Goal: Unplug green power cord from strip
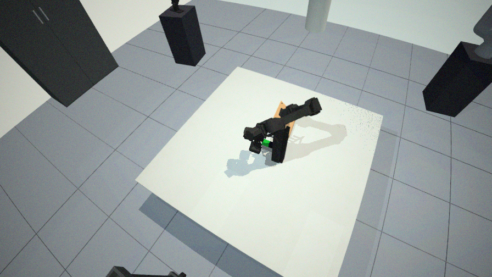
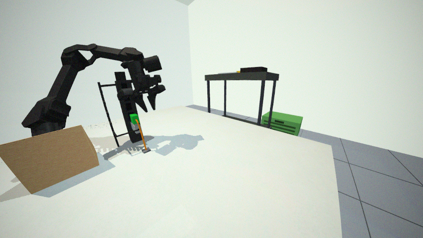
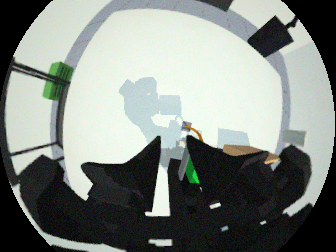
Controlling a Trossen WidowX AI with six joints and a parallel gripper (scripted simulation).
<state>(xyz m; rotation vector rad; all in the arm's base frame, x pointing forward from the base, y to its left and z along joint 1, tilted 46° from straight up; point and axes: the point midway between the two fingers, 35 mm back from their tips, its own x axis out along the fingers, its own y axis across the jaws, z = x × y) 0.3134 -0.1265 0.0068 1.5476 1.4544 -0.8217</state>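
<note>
White tabletop (image 1: 206, 193) (image 2: 207, 183) (image 3: 200, 60) was surrounded by grey floor tiles (image 1: 102, 165) (image 2: 381, 177); above it, the gripper (image 1: 258, 146) (image 2: 150, 110) (image 3: 174, 138) was held partly open, gripping nothing.

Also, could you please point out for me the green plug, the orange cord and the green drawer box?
Green plug (image 1: 266, 143) (image 2: 133, 118) (image 3: 192, 173): top, exterior and wrist views, on its green body.
Orange cord (image 2: 141, 134) (image 3: 195, 131): exterior and wrist views, along its length.
Green drawer box (image 2: 285, 116) (image 3: 52, 86): exterior and wrist views, on its outer casing.
</note>
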